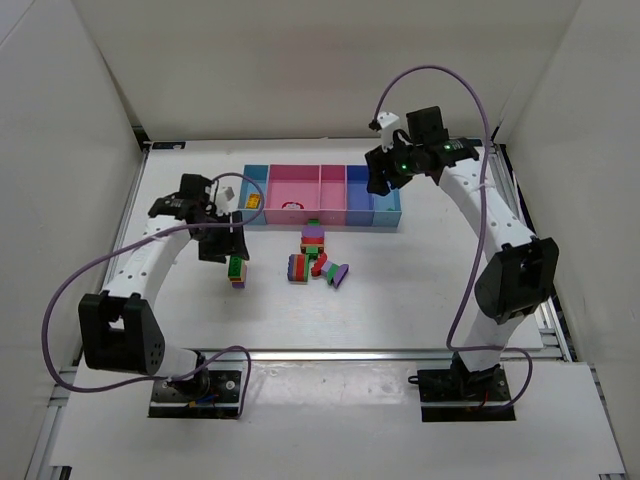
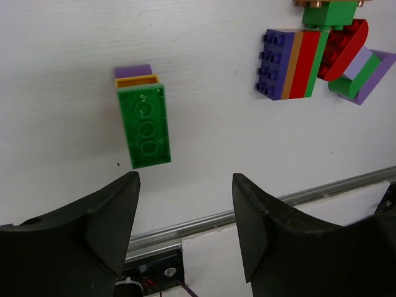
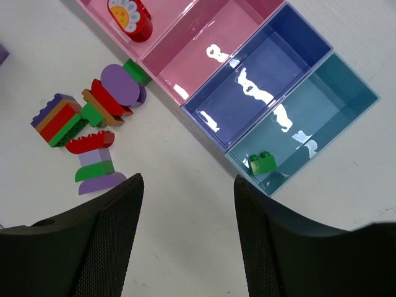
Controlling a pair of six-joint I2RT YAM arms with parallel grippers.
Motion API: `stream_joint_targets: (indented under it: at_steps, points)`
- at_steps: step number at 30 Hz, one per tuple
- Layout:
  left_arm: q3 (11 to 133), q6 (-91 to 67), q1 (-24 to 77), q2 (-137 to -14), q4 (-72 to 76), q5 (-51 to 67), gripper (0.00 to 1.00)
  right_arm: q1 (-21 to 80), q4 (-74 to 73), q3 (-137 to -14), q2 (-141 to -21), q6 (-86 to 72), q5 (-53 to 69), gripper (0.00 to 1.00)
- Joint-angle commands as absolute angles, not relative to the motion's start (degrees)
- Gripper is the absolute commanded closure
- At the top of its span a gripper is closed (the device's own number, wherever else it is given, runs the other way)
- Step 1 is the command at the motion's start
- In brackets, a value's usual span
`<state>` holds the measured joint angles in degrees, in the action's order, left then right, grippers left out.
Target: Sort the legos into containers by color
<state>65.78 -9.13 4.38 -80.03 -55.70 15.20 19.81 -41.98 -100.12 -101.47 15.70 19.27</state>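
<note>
Legos (image 1: 312, 240) beside containers (image 1: 365, 224), perhaps touching

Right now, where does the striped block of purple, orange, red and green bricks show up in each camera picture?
Top view: the striped block lies on the table near the picture's centre, below the tray.
Left wrist view: upper right, standing on edge.
Right wrist view: left side, about mid-height.
Shared landmark: the curved stack of red, lilac, green and purple beside it, seen in all three views.
</note>
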Motion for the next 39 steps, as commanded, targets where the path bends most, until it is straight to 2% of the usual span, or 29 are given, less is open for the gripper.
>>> stream_joint_targets:
  at_steps: [1,10,30,33,36,39]
  points:
    - [68.20,-11.42,7.20,-81.03,-55.90,11.70,0.29,19.16,-40.61,-100.55,-97.74,16.70,19.16,0.36]
    - [70.23,-12.92,10.90,-84.81,-55.81,2.90,0.33,18.02,-40.25,-100.28,-97.56,15.91,19.60,0.36]
    - [67.94,-13.53,12.22,-89.03,-55.28,4.66,0.34,16.96,-40.34,-101.51,-99.58,15.21,20.30,0.36]
    - [67.41,-13.45,12.22,-89.30,-55.11,4.04,0.37,16.61,-40.34,-101.69,-99.84,14.86,20.74,0.35]
    - [67.41,-13.36,12.22,-89.38,-55.11,3.96,0.47,16.44,-40.34,-101.60,-100.11,14.50,21.01,0.35]
    - [66.97,-13.18,12.22,-89.65,-54.67,3.78,0.51,16.26,-40.17,-101.69,-100.28,14.24,21.09,0.35]
